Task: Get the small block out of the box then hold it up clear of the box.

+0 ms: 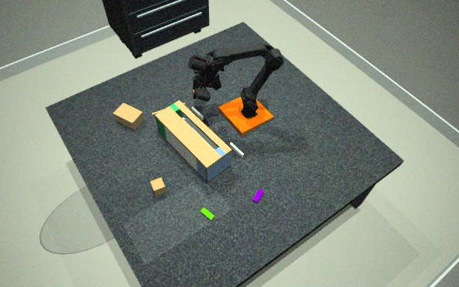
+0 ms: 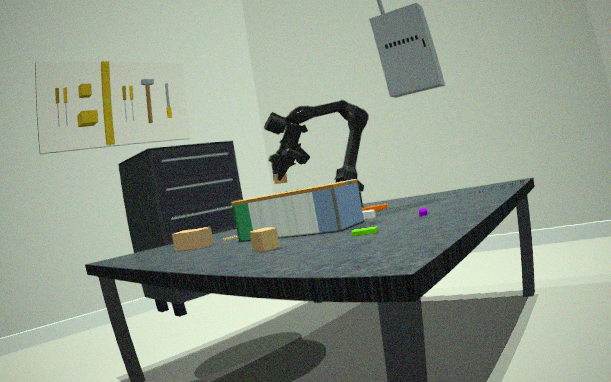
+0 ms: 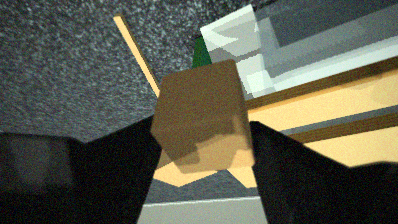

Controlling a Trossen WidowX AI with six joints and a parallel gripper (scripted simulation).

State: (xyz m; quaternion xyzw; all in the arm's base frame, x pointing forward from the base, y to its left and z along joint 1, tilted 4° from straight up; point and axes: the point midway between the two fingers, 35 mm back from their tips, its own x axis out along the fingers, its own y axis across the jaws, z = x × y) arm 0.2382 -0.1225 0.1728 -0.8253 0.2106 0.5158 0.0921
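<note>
The jaws are clenched about half-open on the block [image 3: 200, 112], which sits between the two dark fingers in the wrist view. The gripper [image 2: 282, 170] hangs in the air with it, above the box [image 2: 296, 210] near its green end, clear of the counter [image 2: 316, 260]. No writing is readable anywhere. From above, the arm hides most of the block.

A slim matte-black jointed arm [image 1: 264, 71] stands on an orange square base [image 1: 246, 115].
</note>
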